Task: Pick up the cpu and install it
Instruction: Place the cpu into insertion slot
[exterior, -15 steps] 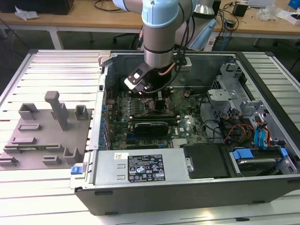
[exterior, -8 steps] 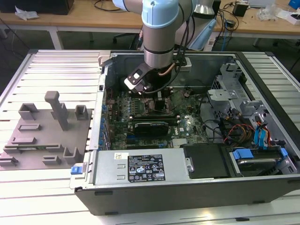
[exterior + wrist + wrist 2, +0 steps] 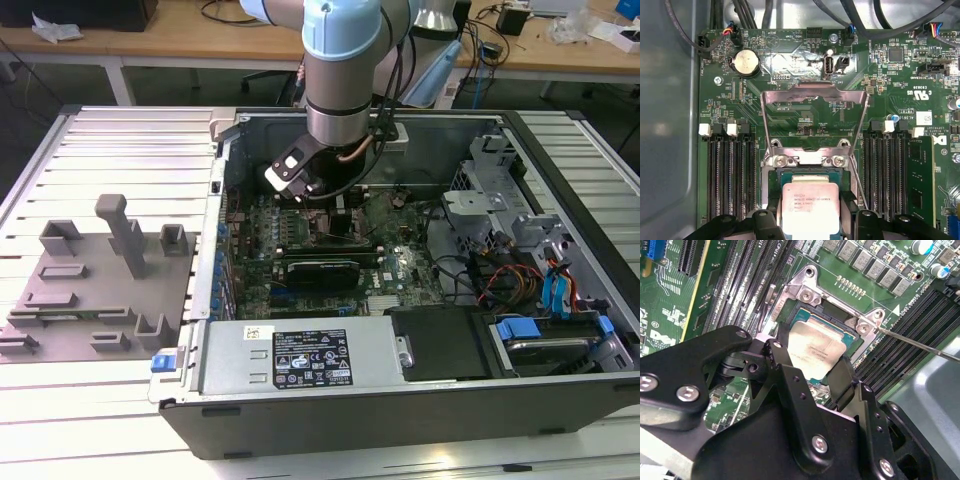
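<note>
Gripper (image 3: 812,374) up close is pinching the cpu (image 3: 816,347) by two opposite edges, and the chip looks to be sitting down in the motherboard's socket (image 3: 836,310) inside the open PC case (image 3: 400,412), so picking up seems done, but the metal load plate (image 3: 790,95) stands flipped up, not clamped over it yet.

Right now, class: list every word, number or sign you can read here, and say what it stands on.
Flat square silvery-lidded cpu: several printed lines, "INTEL XEON" among them, the rest too small to read surely.
Green motherboard: white lettering throughout, mostly too small to read, but "DEBUG" and the "UL" mark can be made out.
White label on the grey metal power supply box: print and symbols, too small to read.
</note>
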Robot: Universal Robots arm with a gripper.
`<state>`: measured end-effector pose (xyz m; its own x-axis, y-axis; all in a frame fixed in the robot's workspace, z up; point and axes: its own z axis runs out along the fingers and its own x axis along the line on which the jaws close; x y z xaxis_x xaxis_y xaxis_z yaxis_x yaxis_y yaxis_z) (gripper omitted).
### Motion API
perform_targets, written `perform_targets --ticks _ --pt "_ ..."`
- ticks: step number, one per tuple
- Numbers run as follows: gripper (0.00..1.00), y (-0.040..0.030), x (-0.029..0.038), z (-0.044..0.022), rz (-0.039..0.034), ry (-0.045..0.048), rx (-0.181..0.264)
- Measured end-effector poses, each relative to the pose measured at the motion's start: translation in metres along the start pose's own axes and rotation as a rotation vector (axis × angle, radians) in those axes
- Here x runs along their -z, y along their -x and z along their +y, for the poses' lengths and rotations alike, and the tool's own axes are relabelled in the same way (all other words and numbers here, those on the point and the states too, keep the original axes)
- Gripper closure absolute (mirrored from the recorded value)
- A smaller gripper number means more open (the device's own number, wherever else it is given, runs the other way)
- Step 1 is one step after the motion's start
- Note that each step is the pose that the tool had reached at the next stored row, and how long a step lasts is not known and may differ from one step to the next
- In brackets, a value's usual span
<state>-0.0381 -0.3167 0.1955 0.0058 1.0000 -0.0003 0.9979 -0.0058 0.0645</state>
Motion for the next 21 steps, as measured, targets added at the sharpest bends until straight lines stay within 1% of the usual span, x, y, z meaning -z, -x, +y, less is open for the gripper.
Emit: perform_targets --ticks 9,10,11,15,17,18,21 --pt "0.45 0.0000 -0.0012 0.0000 0.0004 0.0002 -0.002" --pt "0.44 -0.0002 -0.0015 0.0001 0.0014 0.0009 -0.002" --pt "0.38 -0.0002 -0.0015 0.0000 0.0010 0.0007 -0.002" --pt "0.38 0.0000 -0.0006 0.0000 0.0001 0.0000 -0.002" --pt "0.38 0.0000 0.0041 0.0003 0.0000 0.0000 -0.002" --pt "0.38 0.0000 0.0089 0.0006 0.0001 0.0001 -0.002" --pt "0.38 0.0000 0.0156 0.0010 0.0001 0.0000 -0.002"
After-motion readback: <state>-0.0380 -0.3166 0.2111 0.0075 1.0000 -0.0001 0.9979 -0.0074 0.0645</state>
